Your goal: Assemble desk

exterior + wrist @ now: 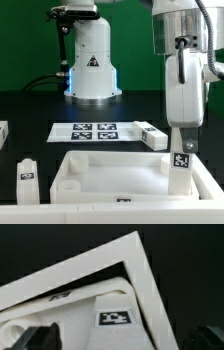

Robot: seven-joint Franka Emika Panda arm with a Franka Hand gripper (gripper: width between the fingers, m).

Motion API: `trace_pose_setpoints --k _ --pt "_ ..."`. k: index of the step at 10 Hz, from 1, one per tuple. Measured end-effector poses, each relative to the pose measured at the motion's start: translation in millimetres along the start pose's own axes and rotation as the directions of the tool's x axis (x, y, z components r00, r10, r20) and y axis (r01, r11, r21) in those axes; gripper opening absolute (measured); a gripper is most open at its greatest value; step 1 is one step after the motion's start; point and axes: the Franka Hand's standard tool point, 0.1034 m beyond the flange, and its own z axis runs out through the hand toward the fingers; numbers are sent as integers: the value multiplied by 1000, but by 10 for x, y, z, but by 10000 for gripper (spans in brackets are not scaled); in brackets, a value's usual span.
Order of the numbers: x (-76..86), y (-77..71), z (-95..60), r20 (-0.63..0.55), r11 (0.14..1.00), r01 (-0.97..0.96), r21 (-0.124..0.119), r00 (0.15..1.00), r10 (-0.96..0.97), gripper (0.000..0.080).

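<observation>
The white desk panel (110,178) lies flat at the front of the table, rim up. My gripper (181,143) is opening around a white block leg (181,163) with a square tag that stands upright at the panel's corner on the exterior view's right. In the wrist view the leg (115,308) stands between my open dark fingers (40,338), with the panel's rim corner (128,249) around it. I cannot tell whether the leg sits in a socket. A second leg (153,137) lies behind the panel, a third (28,172) lies on the exterior view's left.
The marker board (95,130) lies behind the panel. The robot's white base (92,65) stands at the back with cables beside it. Another white part (3,132) shows at the exterior view's left edge. The table is black.
</observation>
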Motion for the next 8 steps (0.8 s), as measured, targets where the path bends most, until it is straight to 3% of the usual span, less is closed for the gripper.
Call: trace_pose_setpoints --k 2,3,8 --pt "-91 68 -344 36 992 123 24 992 -124 648" --pt "-108 102 -392 41 992 126 24 991 -127 648" --pt "-168 171 -371 40 977 213 26 976 -214 649"
